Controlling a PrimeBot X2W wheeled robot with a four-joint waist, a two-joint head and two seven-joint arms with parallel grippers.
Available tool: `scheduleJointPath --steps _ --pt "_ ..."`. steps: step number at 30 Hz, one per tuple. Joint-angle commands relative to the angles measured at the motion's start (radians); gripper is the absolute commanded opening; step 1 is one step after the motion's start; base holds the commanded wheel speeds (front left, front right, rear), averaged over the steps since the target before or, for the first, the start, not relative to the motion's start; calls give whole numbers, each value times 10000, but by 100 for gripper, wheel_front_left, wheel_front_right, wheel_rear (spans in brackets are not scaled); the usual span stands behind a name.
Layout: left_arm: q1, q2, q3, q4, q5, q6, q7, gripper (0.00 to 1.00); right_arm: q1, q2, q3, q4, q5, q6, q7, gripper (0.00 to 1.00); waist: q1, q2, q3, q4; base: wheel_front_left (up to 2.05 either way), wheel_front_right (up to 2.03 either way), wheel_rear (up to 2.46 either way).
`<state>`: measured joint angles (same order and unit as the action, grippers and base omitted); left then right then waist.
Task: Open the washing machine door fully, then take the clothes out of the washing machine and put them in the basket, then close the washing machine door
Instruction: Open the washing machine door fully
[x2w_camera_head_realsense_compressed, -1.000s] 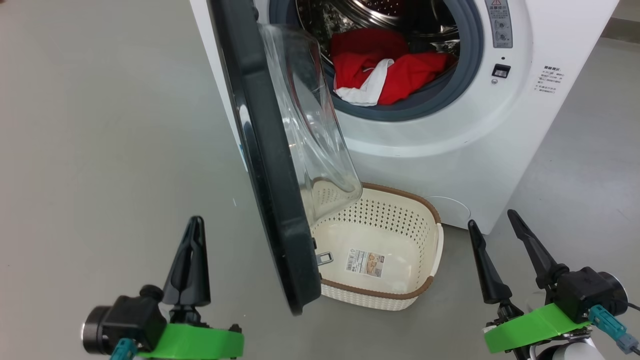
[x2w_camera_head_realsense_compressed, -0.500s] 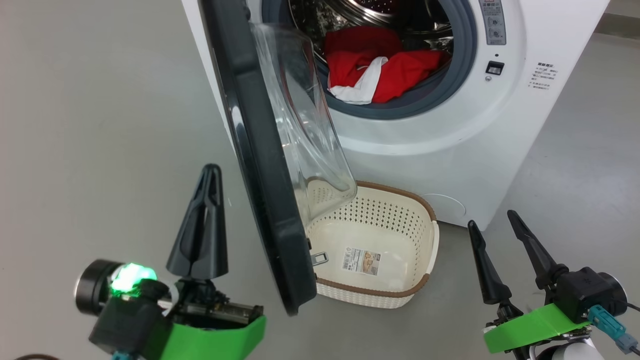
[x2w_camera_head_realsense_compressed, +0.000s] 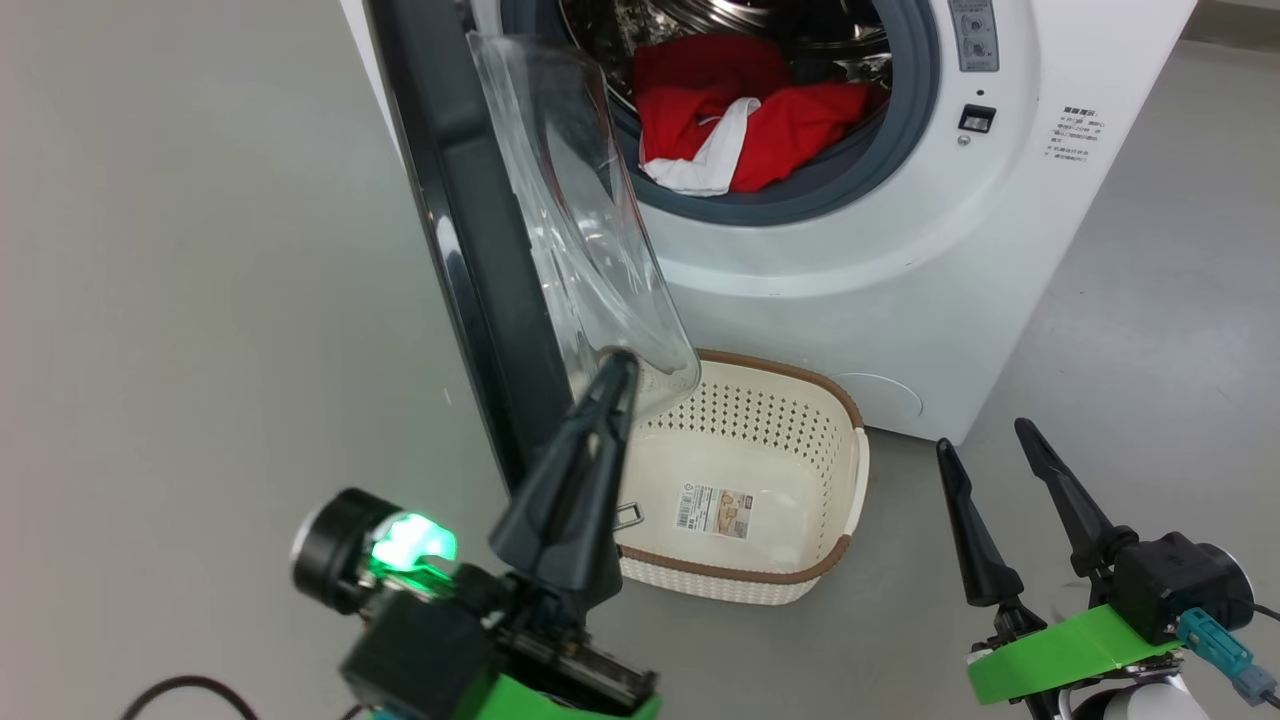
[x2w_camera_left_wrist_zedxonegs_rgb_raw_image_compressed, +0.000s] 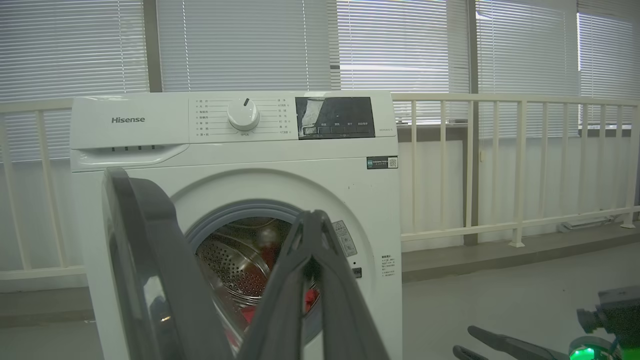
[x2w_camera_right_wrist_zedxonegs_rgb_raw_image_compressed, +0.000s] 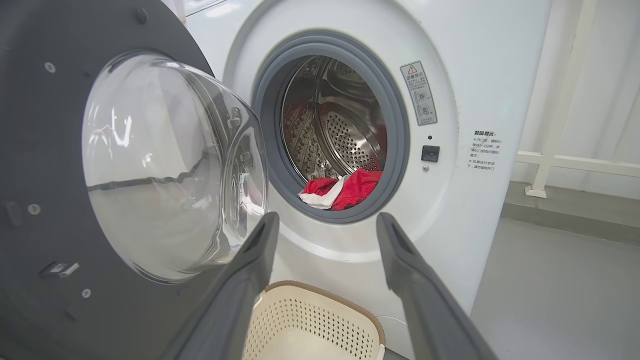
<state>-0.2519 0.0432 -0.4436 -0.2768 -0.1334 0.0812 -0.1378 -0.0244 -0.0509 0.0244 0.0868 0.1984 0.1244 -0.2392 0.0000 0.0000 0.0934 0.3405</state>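
The washing machine (x2w_camera_head_realsense_compressed: 900, 270) stands ahead with its door (x2w_camera_head_realsense_compressed: 470, 250) swung partly out, edge-on to me, glass bowl (x2w_camera_head_realsense_compressed: 580, 230) facing the drum. The red and white clothes (x2w_camera_head_realsense_compressed: 740, 120) lie at the drum's front lip. On the floor under the opening sits the basket (x2w_camera_head_realsense_compressed: 770, 425), with nothing in it. My left gripper (x2w_camera_head_realsense_compressed: 620, 365) is shut, and its tip overlaps the bowl's lower edge; I cannot tell whether it touches. From the left wrist, the shut fingers (x2w_camera_left_wrist_zedxonegs_rgb_raw_image_compressed: 311, 215) rise just right of the door (x2w_camera_left_wrist_zedxonegs_rgb_raw_image_compressed: 150, 240). My right gripper (x2w_camera_head_realsense_compressed: 983, 437) is open beside the basket, and its own view frames the clothes (x2w_camera_right_wrist_zedxonegs_rgb_raw_image_compressed: 345, 187).
Grey floor lies to the left and right of the machine. A white railing (x2w_camera_left_wrist_zedxonegs_rgb_raw_image_compressed: 500, 165) and window blinds run behind it. A black cable (x2w_camera_head_realsense_compressed: 170, 690) of my left arm shows at the lower left. The door's metal latch hook (x2w_camera_head_realsense_compressed: 628, 515) sticks out near the basket's near corner.
My left gripper has swung right and forward, from left of the door's edge to in front of its lower end. The head camera shifted slightly. The right gripper has not moved.
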Motion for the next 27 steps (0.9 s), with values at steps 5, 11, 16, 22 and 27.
scheduleJointPath --steps 5,11,16,22,27 --pt "-295 71 -185 139 -137 -28 302 0 -454 7 322 -177 174 63 -147 100 0 0 56 -82 0 0 0" --pt "-197 71 -522 1020 -309 6 738 0 -471 7 321 -162 193 63 -153 100 0 0 103 -137 0 0 0" --pt "-182 83 -535 1666 -331 114 806 0 -463 7 336 -167 202 63 -153 100 0 0 113 -144 0 0 0" --pt "-119 216 -270 2322 -382 358 871 0 -420 7 374 -195 243 63 -115 100 0 0 107 -103 0 0 0" --pt "-67 285 -63 2696 -578 417 713 0 -409 7 435 -202 301 63 -76 100 0 0 93 -71 0 0 0"
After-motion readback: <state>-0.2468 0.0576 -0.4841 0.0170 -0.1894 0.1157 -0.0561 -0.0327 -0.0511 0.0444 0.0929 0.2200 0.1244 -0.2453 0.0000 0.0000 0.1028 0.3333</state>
